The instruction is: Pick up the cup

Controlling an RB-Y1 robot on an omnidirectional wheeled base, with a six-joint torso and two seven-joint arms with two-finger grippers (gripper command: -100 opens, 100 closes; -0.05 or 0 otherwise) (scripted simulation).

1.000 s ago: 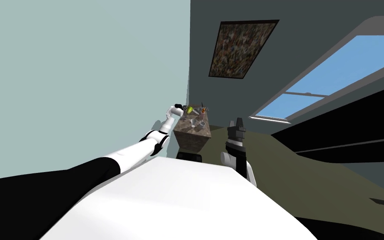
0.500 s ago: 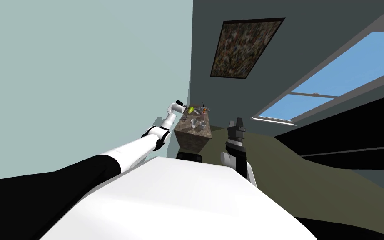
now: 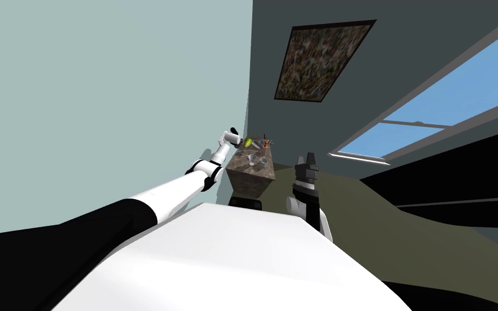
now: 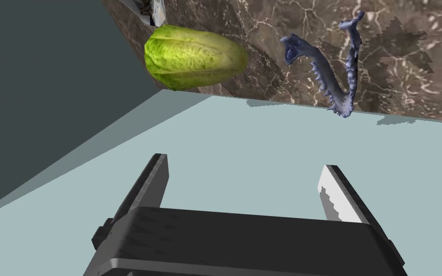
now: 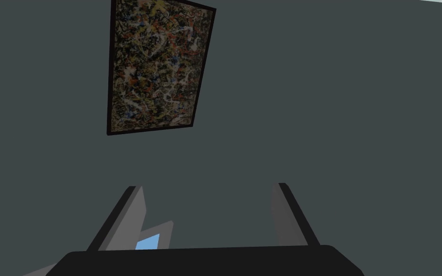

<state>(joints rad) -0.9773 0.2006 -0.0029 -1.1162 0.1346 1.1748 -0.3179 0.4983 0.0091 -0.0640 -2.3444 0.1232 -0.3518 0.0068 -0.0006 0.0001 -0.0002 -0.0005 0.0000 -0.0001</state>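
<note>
The cup (image 3: 251,158) sits on the brown stone table (image 3: 253,177), small and pale. I think it is light, hard and slippery, so I should pinch its sides. It seems to stand with its mouth up. My left gripper (image 4: 244,163) is spread, holding nothing, over by the green lettuce (image 4: 193,57). My right gripper (image 5: 205,187) is spread too.

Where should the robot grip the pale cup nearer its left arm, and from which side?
Probably across its side walls below the rim, coming from above: the cup seems to stand upright on the table, mouth up, with a second cup close beside it. The open left gripper is nearest. Any handle is too small to see.
</note>
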